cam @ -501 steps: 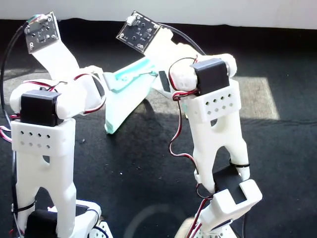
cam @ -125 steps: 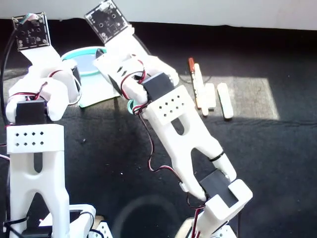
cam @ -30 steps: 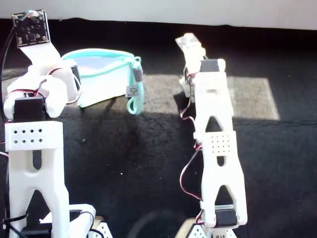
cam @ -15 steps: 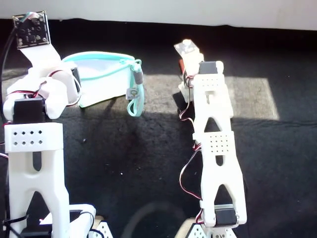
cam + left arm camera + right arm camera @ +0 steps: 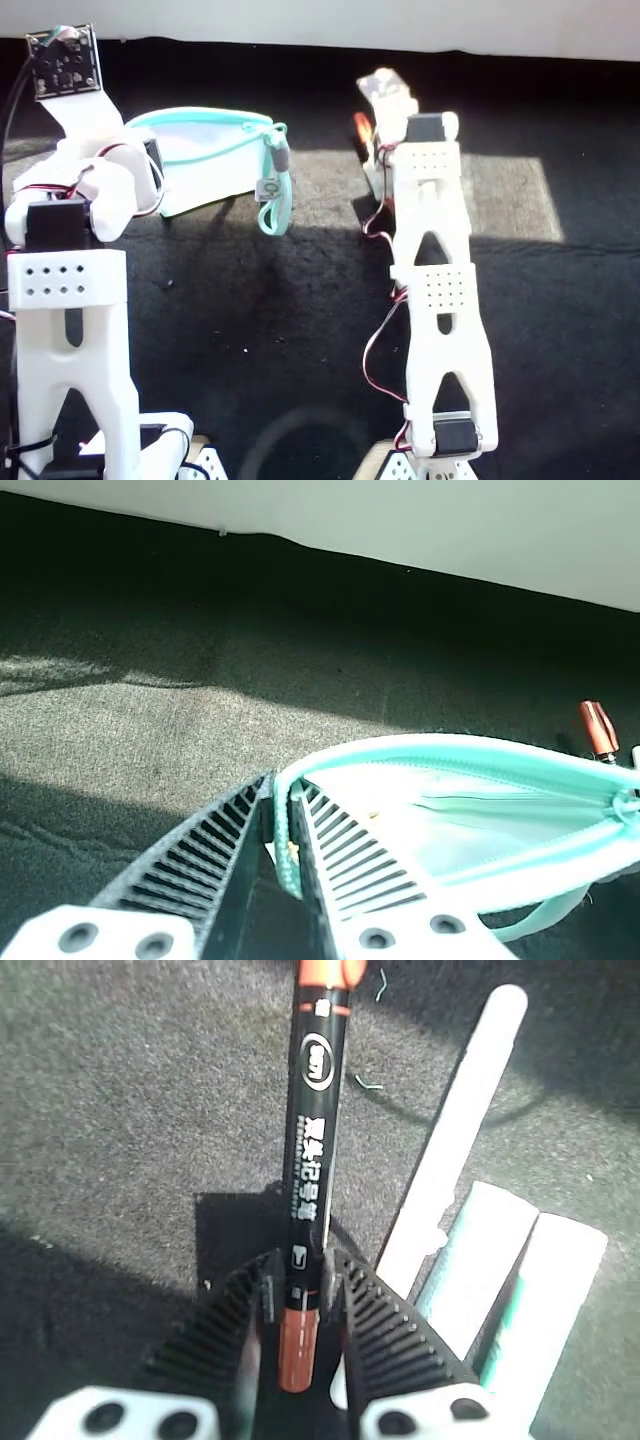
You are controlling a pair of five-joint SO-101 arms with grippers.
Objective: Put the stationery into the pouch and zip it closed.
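— Rightward a touch since a moment ago: the right gripper, clamped tight on the marker at the counter's far side.
— And the pouch?
— Far left, lying open; the left gripper pinches its teal rim. White sticks lie just beside the marker.

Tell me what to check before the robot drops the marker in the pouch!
1. Right gripper shut on marker: ok.
2. Left gripper clamped on pouch rim: ok.
3. Pouch mouth open: ok.
4. Marker lifted off table: cannot tell.
5. Strap hanging outside the mouth: ok.
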